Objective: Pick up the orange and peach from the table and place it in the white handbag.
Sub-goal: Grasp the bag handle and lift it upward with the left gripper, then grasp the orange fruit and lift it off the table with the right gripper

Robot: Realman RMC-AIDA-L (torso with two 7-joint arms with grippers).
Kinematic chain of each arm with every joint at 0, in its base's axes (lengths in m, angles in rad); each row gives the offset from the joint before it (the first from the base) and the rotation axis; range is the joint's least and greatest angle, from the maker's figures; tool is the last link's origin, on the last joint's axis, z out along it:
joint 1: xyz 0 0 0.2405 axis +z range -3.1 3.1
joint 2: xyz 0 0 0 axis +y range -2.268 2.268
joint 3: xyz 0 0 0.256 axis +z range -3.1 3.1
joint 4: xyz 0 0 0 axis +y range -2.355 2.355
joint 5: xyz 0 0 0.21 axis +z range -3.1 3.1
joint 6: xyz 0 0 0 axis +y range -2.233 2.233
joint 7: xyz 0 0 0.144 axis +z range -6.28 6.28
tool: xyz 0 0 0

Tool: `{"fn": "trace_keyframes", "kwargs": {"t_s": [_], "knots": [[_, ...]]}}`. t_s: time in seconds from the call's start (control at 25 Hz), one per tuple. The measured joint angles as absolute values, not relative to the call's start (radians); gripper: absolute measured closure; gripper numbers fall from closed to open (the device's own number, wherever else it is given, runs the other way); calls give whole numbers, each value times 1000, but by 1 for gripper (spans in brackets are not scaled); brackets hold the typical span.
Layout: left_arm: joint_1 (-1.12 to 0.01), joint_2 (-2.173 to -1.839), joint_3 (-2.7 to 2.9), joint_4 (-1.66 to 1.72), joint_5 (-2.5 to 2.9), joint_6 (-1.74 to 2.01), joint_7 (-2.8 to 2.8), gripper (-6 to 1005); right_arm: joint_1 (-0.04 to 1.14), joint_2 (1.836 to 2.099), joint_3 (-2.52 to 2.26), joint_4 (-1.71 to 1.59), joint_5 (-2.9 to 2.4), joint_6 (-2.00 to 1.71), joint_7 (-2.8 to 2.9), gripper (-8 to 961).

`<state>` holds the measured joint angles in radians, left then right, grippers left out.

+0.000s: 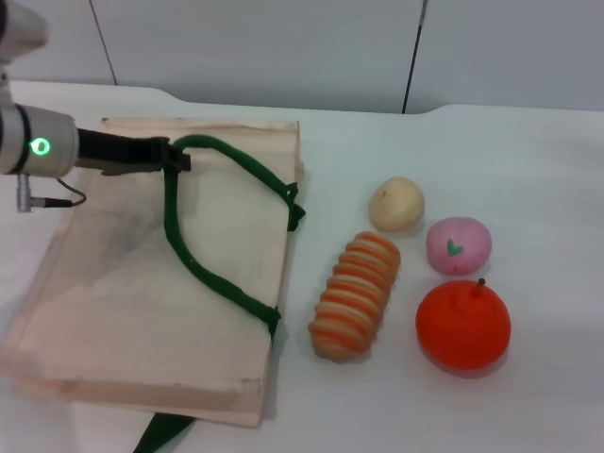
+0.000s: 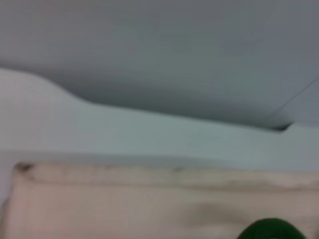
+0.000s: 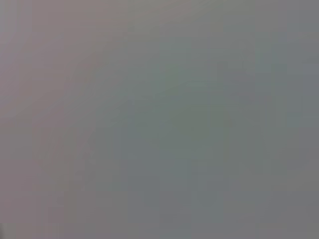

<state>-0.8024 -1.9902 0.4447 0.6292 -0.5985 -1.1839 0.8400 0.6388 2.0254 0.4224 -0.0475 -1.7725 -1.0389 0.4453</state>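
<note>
Left gripper [image 1: 177, 157] of mine is at the far left of the head view, over the far part of the white handbag [image 1: 123, 302], a large flat cream cloth tote lying on the white table [image 1: 547, 170]. Its dark fingers look clenched on the dark green strap handle [image 1: 193, 255], right at the top of the loop; the strap hangs down from my fingertips and curves across the bag toward its near right corner. A green light glows on my wrist behind the gripper.

Off to the right of my gripper, well apart from it and beyond the bag's right edge, sits the fruit. Nearest the bag is an orange-and-cream striped oblong toy piece [image 1: 357, 294]. Just past its far end is a pale beige potato-like ball [image 1: 395, 204]. Further right is the peach [image 1: 458, 244], a small pink round toy with a green leaf mark. Just nearer to me than it, almost touching, is the orange [image 1: 462, 324], a bright orange round toy fruit with a dark stem. Both lie on the table, outside the bag.

Left wrist view: cream bag cloth [image 2: 124, 204], a bit of green strap [image 2: 271, 230], table edge and grey wall beyond. My fingers not visible here.

Right wrist view: flat grey, nothing to tell. My right gripper is not seen anywhere.
</note>
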Motion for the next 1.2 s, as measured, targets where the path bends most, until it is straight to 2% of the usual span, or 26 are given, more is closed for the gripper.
{"fn": "trace_keyframes", "kwargs": {"t_s": [0.28,0.52,0.72,1.2], "knots": [[-718,-1929,445,621,-935,-1356,982,877,636,2018,309,-268,-2088,-1309,739,159],[-672,-1908,445,620,-1077,-1415,1019,878,660,2019,211,-511,-2361,-1574,942,163],[-636,-1884,444,620,-1196,-1472,1038,878,671,2022,171,-580,-2525,-1704,985,167],[-611,-1887,444,618,-1302,-1507,1101,878,752,2032,168,-568,-2823,-1734,1021,176]]}}
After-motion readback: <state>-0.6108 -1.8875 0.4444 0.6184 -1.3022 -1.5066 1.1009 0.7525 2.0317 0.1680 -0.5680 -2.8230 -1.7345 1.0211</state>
